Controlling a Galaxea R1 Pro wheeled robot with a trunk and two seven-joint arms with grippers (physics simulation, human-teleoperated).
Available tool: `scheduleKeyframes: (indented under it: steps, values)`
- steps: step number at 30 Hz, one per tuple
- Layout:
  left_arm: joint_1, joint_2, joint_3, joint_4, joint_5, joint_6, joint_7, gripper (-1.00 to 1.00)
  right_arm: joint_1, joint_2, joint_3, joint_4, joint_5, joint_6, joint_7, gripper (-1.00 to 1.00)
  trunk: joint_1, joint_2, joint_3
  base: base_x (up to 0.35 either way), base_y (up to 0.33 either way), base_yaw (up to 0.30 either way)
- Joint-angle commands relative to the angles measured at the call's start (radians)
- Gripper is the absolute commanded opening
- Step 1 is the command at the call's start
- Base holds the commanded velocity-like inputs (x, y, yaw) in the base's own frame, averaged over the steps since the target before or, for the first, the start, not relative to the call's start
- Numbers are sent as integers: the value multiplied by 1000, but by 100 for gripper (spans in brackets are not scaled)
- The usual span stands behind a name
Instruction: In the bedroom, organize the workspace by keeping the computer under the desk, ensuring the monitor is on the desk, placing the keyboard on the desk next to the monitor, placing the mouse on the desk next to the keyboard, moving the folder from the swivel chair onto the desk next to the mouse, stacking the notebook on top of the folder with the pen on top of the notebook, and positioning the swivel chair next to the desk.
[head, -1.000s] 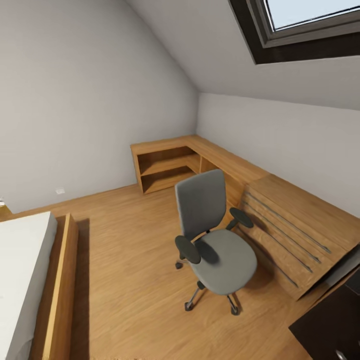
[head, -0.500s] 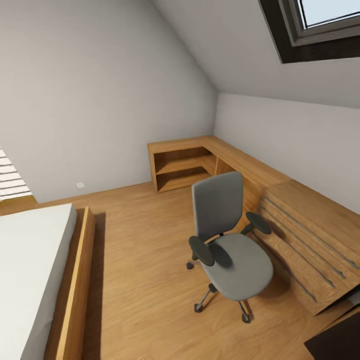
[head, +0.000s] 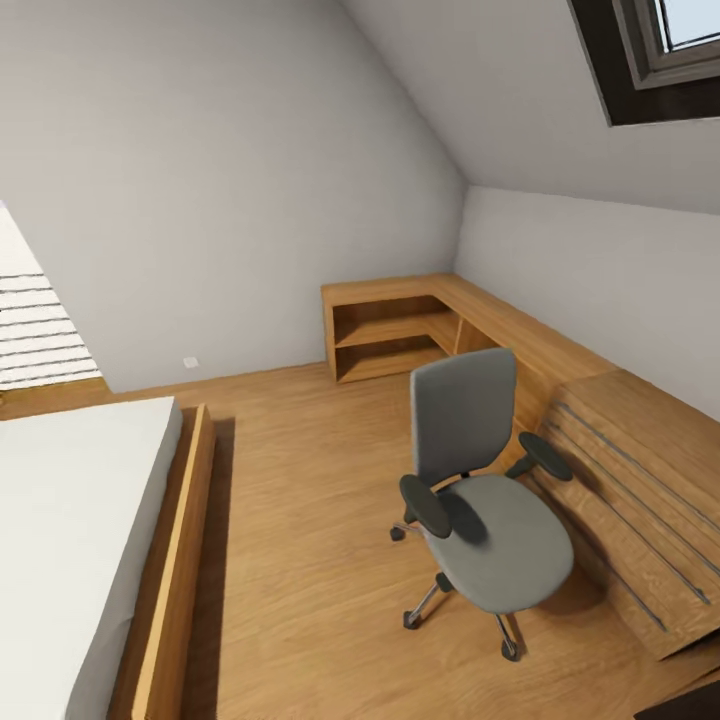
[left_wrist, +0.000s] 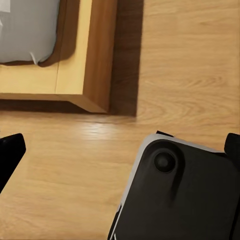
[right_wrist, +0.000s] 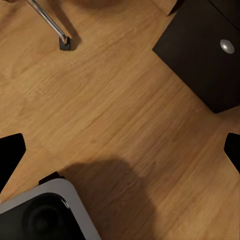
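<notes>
The swivel chair (head: 480, 490) stands on the light wood floor (head: 300, 520) of the bedroom, its grey seat bare, its tall back turned toward the corner of the room; its two black oval armrests flank the seat, and its chrome spokes and castors splay beneath. Just beside the chair, on the side away from the bed, sits a light wood cabinet (head: 640, 480) with long metal handles running across its front; behind the chair a low wood shelf unit (head: 400, 325) with open compartments wraps the corner under the sloped pale grey walls. Well apart from the chair, across the open floor, lies the low wood-framed bed (head: 170, 560) with its white mattress (head: 70, 520). A dark-framed skylight (head: 660, 55) is set in the slope above the cabinet.

In the right wrist view a chrome spoke of the chair ending in a black castor (right_wrist: 65, 42) rests on the floor; near it is the corner of the desk's black drawer unit (right_wrist: 205, 60) with one round knob (right_wrist: 227, 46).

In the left wrist view a corner of the bed frame (left_wrist: 95, 65) shows above the floor, with the pale mattress inside it.

The left gripper's (left_wrist: 120, 150) dark fingertips (left_wrist: 10, 152) sit at opposite edges of its view, spread wide with nothing between them; the right gripper (right_wrist: 120, 150) likewise has its fingertips (right_wrist: 10, 152) wide apart over bare floor, holding nothing.
</notes>
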Motion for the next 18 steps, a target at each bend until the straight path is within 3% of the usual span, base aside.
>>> scheduleKeyframes:
  steps: [1,18]
  values:
    - [-2,1,-8,-4,1,-4,10,100,-1,0,9,0,-1,-1,-8,100,1,-2,-2,0,0,124]
    - [-2,1,-8,-5,1,-4,10,100,-1,6,14,0,6,-7,-7,100,1,-2,-2,0,0,129]
